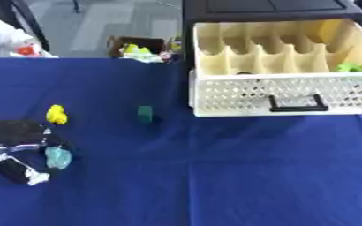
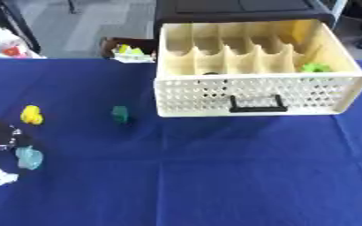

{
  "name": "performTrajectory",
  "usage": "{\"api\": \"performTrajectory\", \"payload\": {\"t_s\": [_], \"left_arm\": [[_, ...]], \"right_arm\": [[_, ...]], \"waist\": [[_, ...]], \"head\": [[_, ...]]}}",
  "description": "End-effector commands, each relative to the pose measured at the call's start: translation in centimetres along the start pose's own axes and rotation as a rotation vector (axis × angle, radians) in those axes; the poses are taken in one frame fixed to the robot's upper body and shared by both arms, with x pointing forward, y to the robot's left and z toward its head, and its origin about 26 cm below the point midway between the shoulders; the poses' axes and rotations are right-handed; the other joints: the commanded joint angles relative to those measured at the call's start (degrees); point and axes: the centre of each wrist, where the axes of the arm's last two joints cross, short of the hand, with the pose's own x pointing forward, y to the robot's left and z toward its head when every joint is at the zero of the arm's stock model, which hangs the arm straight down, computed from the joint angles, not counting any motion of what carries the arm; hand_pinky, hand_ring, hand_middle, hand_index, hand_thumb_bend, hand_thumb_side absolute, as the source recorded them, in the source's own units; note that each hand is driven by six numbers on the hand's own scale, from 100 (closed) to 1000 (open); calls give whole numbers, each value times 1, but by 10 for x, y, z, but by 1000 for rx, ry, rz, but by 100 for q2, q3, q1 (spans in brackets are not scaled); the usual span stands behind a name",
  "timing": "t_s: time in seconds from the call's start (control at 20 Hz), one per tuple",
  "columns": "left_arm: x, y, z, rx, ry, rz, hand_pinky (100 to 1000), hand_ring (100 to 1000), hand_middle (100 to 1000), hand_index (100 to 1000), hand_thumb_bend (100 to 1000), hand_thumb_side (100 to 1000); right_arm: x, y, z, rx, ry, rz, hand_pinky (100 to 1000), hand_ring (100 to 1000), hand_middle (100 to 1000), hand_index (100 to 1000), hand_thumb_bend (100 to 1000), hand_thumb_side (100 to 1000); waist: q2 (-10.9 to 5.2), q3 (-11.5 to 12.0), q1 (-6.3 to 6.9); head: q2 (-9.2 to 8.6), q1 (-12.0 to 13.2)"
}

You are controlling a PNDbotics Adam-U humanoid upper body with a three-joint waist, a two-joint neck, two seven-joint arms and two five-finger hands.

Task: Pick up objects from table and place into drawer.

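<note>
Not mine to move: blue tablecloth (image 1: 238, 176), covering my whole table. Beyond the table's far edge, on the grey floor (image 1: 99, 22): a brown box (image 1: 137, 46) holding yellow and green bits, near the far edge's middle. Black cabinet (image 2: 238, 9), behind the table toward the far right corner. White bundle with a red patch (image 1: 14, 42), past the far left corner.

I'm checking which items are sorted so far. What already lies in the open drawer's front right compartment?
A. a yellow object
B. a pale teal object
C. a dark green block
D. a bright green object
D: a bright green object sits in the front right compartment of the drawer, while the yellow object, the dark green block and the pale teal object lie on the table.
</note>
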Motion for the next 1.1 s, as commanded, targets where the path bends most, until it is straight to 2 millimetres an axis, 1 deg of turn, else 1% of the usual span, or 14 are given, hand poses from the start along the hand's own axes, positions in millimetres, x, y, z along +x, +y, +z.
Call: {"api": "performTrajectory", "payload": {"t_s": [0.05, 0.25, 0.4, 0.65, 0.75, 1.1], "left_arm": [[-4, 2, 8, -99, -66, -36, 271, 458, 515, 792, 100, 657], [-4, 2, 7, -66, -63, -10, 228, 433, 470, 724, 100, 651], [-4, 2, 7, -46, -60, 4, 204, 422, 455, 689, 100, 606], [-4, 4, 8, -14, -53, 9, 183, 427, 457, 659, 100, 423], [-3, 5, 8, 1, -52, 10, 174, 430, 459, 652, 100, 329], [-4, 6, 9, 43, -46, 27, 169, 453, 484, 613, 100, 333]], "right_arm": [[10, -3, -4, -8, -33, 2, 789, 588, 447, 638, 100, 1000], [9, -3, -4, -14, -31, 2, 790, 585, 447, 638, 100, 1000], [9, -4, -4, -18, -30, 1, 790, 584, 447, 637, 100, 1000], [8, -3, -3, -22, -26, -3, 791, 583, 447, 637, 100, 1000], [8, -3, -3, -23, -25, -5, 791, 583, 447, 637, 100, 1000], [8, -3, -3, -29, -22, -13, 791, 582, 447, 633, 100, 1000]], "waist": [[-88, 0, -7], [-84, 2, -13], [-85, 0, -14], [-92, 6, -14], [-95, 11, -15], [-115, 13, -13]], "head": [[-65, 21], [-75, 24], [-75, 26], [-77, 36], [-76, 38], [-75, 42]]}}
